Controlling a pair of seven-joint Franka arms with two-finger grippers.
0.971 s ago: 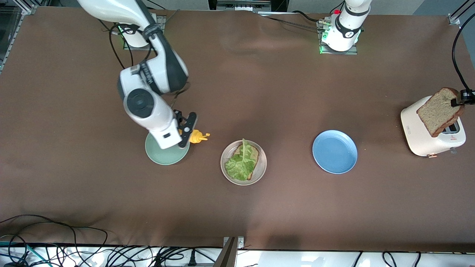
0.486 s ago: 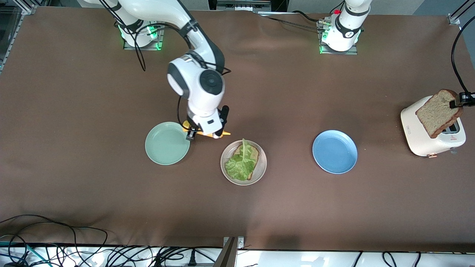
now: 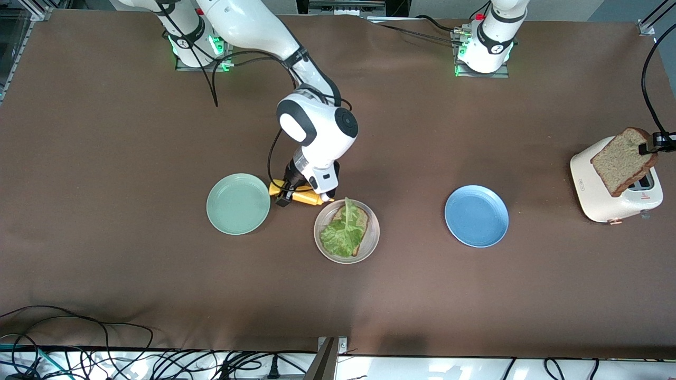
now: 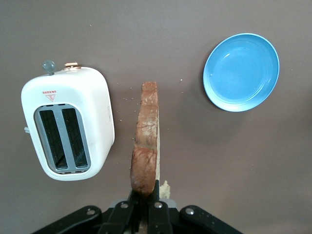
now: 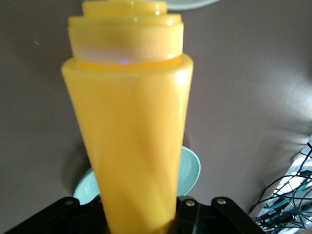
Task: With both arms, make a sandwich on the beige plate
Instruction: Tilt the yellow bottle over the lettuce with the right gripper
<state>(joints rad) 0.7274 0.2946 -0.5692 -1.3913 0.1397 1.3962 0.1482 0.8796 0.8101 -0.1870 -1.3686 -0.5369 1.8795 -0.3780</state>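
The beige plate (image 3: 374,233) lies mid-table and carries a brown bread slice (image 3: 362,216) with a green lettuce leaf (image 3: 342,231) on top. My right gripper (image 3: 297,193) is shut on a yellow squeeze bottle (image 3: 303,198), which it holds level between the mint-green plate and the beige plate's rim. In the right wrist view the bottle (image 5: 129,122) fills the frame, gripped at its base by that gripper (image 5: 139,217). My left gripper (image 3: 656,142) is shut on a second bread slice (image 3: 622,159), which hangs over the toaster. The left wrist view shows this slice (image 4: 146,136) edge-on in the gripper (image 4: 145,197).
A white toaster (image 3: 602,195) stands at the left arm's end of the table. A blue plate (image 3: 476,215) lies between it and the beige plate. A mint-green plate (image 3: 237,203) lies toward the right arm's end. Cables run along the table's front edge.
My right arm has swung the yellow bottle from over the mint-green plate toward the beige plate. The left gripper and its slice have barely moved.
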